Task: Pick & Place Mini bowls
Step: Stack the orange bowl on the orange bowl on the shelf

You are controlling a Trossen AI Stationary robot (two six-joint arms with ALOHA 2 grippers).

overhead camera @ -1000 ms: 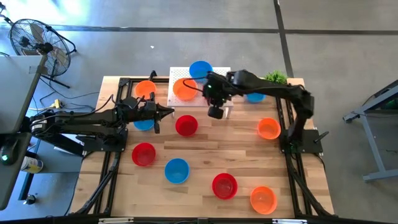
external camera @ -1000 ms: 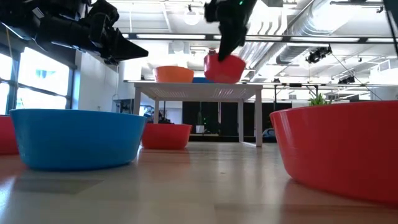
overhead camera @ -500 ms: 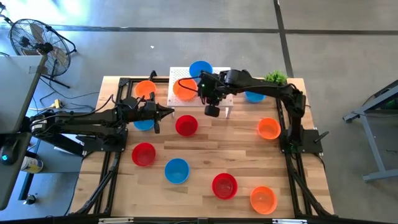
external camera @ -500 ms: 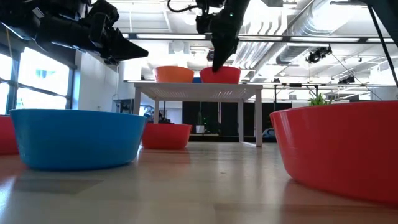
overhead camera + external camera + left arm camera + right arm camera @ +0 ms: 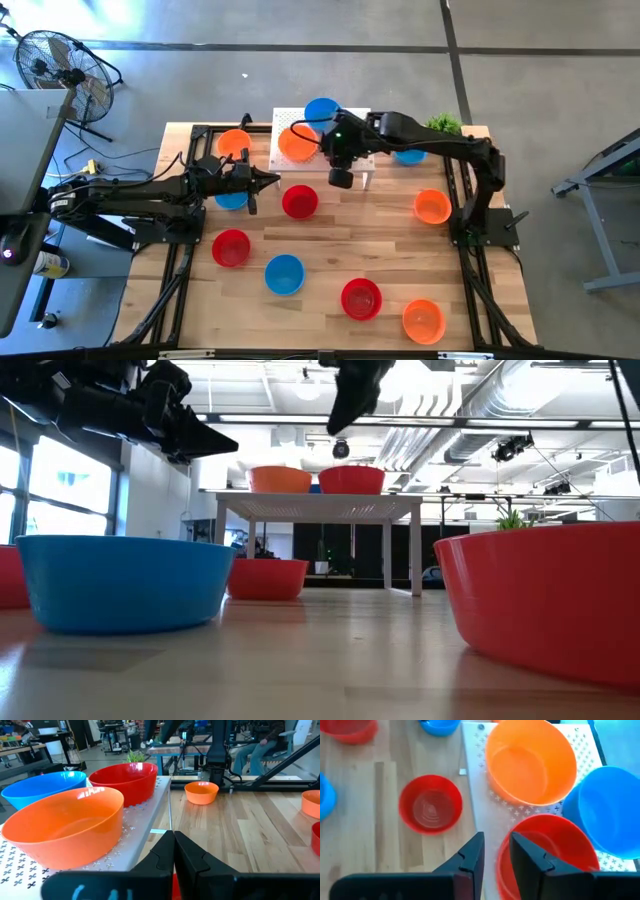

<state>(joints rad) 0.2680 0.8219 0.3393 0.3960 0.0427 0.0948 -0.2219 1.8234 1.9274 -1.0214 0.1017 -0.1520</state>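
Observation:
Three mini bowls stand on the white perforated stand [image 5: 283, 118] at the table's far side: an orange one [image 5: 530, 760], a blue one [image 5: 610, 810] and a red one [image 5: 545, 850]. My right gripper [image 5: 496, 842] hangs open above the red bowl's rim, pointing steeply down. In the low view it [image 5: 335, 422] is clear of the bowl [image 5: 351, 480]. My left gripper [image 5: 275, 180] is shut and level, just left of the stand, with nothing in it. More red, blue and orange bowls rest on the wooden table.
Loose bowls on the table: red [image 5: 299, 202], red [image 5: 231, 248], blue [image 5: 284, 274], blue, blue, red [image 5: 361, 298], orange [image 5: 423, 320], orange [image 5: 432, 207], orange [image 5: 235, 142]. One of the blue ones [image 5: 408, 155] lies under my right arm. A small green plant [image 5: 443, 124] stands at the far right corner.
My right gripper held the red bowl tilted just above the stand. It set the bowl down upright beside the orange one and let go. It has since risen clear of the bowl.

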